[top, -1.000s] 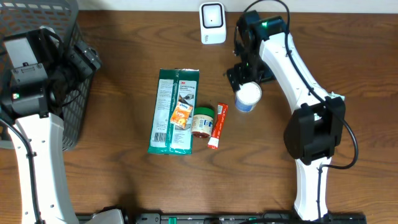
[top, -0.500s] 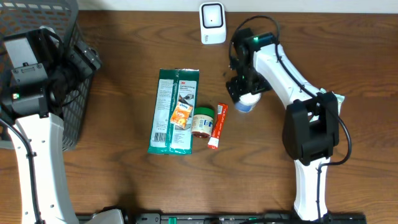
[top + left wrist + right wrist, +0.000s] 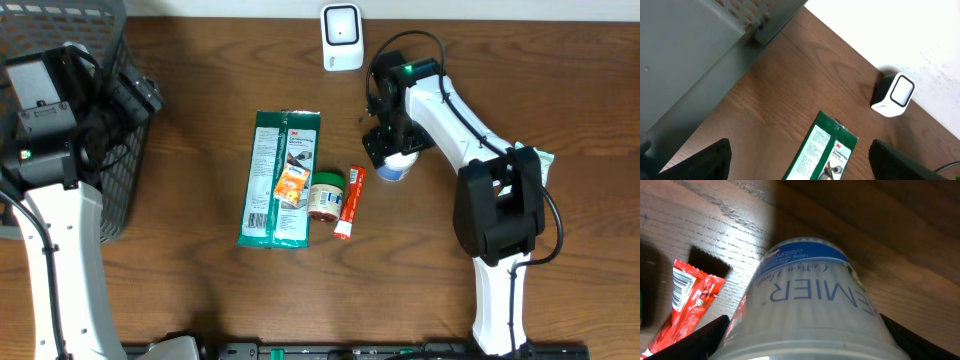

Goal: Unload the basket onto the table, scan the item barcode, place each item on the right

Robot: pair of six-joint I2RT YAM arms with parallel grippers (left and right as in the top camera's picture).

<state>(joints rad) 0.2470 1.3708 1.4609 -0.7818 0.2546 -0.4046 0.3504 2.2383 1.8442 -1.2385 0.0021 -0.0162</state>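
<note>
While straddling the white-and-blue Premier tub [image 3: 810, 295] on the wooden table [image 3: 200, 300], right gripper [image 3: 388, 148] perhaps clamped, hard to tell, tub beside red sachet [image 3: 349, 202], near barcode scanner [image 3: 341, 37], left gripper [image 3: 802, 157] spread wide, by grey basket [image 3: 690, 60]

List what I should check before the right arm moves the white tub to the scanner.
1. White tub sits inside the right gripper: ok.
2. Grip clamped firmly on the tub: cannot tell.
3. Tub's barcode located: cannot tell; only label lettering shows.
4. Table between tub and scanner free of items: ok.
5. Red sachet apart from the tub: ok.
6. Left gripper open, empty, off by the basket: ok.
</note>
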